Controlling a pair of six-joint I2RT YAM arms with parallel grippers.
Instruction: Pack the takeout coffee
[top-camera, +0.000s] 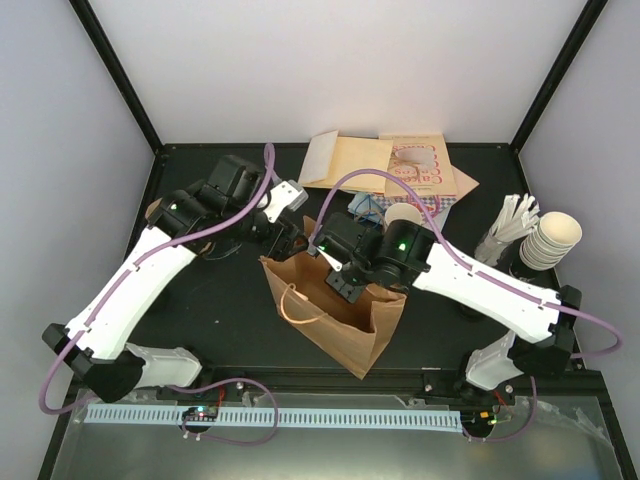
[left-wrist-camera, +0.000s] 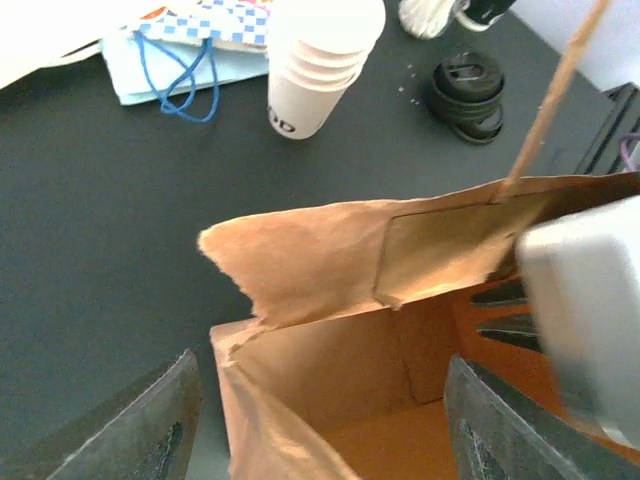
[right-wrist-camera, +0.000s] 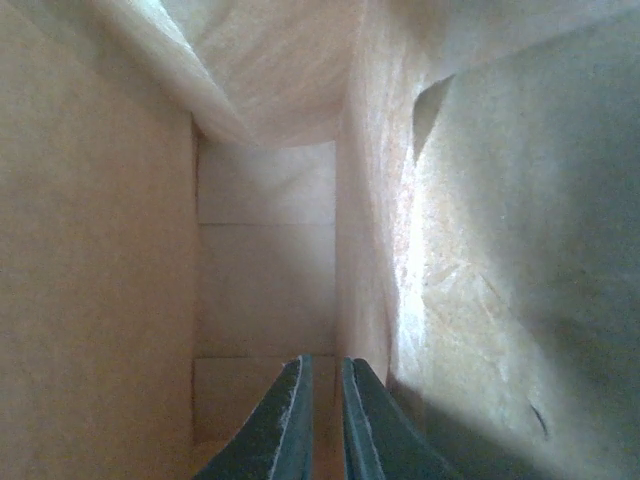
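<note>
No single takeout coffee cup shows in any view; only nested lidless stacks do. A brown paper bag (top-camera: 340, 320) stands open mid-table. My left gripper (top-camera: 290, 235) is open at the bag's far-left corner. In the left wrist view the bag's rim (left-wrist-camera: 300, 260) lies between the wide-spread fingers (left-wrist-camera: 160, 420) of that gripper (left-wrist-camera: 320, 360). My right gripper (top-camera: 345, 285) reaches down inside the bag. In the right wrist view, this gripper (right-wrist-camera: 325, 365) has its fingers almost together with nothing between them, above the bag's floor and between its walls (right-wrist-camera: 100, 250).
A nested cup stack (top-camera: 405, 215) stands just behind the bag, also in the left wrist view (left-wrist-camera: 320, 60). Another cup stack (top-camera: 550, 238) and a holder of white sticks (top-camera: 505, 230) are at the right. Black lids (left-wrist-camera: 465, 90) lie at the right; a blue-checked pouch (left-wrist-camera: 190, 40) and flat paper bags (top-camera: 390, 165) lie behind.
</note>
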